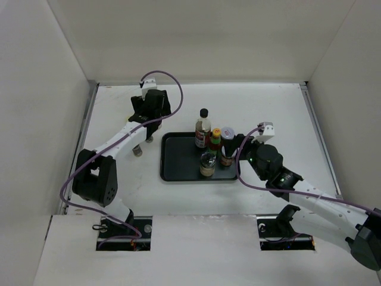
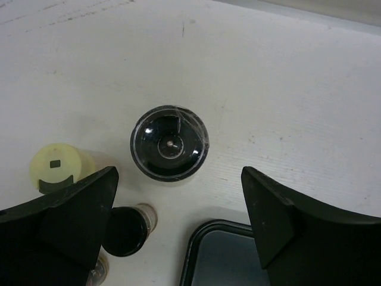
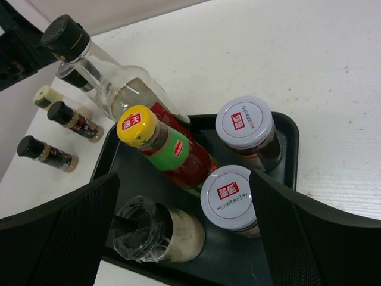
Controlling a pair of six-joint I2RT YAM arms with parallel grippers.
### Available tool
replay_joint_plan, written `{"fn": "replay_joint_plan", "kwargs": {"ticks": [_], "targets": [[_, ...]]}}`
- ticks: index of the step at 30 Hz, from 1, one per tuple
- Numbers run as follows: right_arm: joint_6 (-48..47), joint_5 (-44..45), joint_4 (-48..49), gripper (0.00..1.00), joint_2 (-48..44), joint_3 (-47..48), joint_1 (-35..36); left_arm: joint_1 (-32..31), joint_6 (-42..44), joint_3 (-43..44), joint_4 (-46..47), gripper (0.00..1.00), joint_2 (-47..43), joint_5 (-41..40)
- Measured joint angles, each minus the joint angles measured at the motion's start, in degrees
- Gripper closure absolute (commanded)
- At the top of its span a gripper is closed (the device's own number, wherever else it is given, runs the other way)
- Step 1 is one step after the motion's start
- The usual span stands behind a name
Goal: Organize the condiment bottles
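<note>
The black tray [image 1: 178, 161] holds a tall clear black-capped bottle [image 1: 203, 128], a red yellow-capped sauce bottle [image 1: 215, 140], two silver-lidded jars [image 1: 228, 132] and a film-wrapped jar [image 1: 207, 164]. My right gripper [image 3: 187, 238] is open above them; the nearer silver-lidded jar [image 3: 229, 196] and the wrapped jar [image 3: 149, 229] lie between its fingers. My left gripper [image 2: 178, 220] is open and empty above the table left of the tray. Below it stand a dark-lidded jar [image 2: 169, 143], a yellow-lidded jar [image 2: 56, 165] and a small black-capped jar [image 2: 126, 229].
The tray's corner [image 2: 205, 250] shows under the left gripper. Several small jars stand on the white table left of the tray. White walls enclose the table on three sides. The right arm [image 1: 286, 179] reaches in from the near right.
</note>
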Motion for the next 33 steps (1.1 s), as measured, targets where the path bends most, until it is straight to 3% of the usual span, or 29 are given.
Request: {"fn": "replay_joint_plan", "kwargs": {"ticks": [10, 22, 25, 30, 33], "targets": [[0.2, -0.6, 0.0, 0.05, 0.0, 0.0, -0.2, 1.7, 1.5, 2.3, -2.0, 0.15, 6.7, 0.6], [0.2, -1.2, 0.2, 0.04, -0.2, -0.3, -1.9, 3.1, 2.3, 5.1, -1.0, 0.24, 9.4, 1.5], [0.2, -1.6, 0.2, 0.04, -0.6, -0.8, -2.8, 3.4, 2.3, 5.2, -1.0, 0.29, 10.3, 1.6], [0.2, -2.0, 0.2, 0.05, 0.0, -0.8, -2.9, 3.7, 2.4, 5.2, -1.0, 0.48, 10.8, 2.0], [0.2, -2.1, 0.4, 0.05, 0.4, -0.8, -2.9, 3.7, 2.4, 5.2, -1.0, 0.53, 10.8, 2.1]]}}
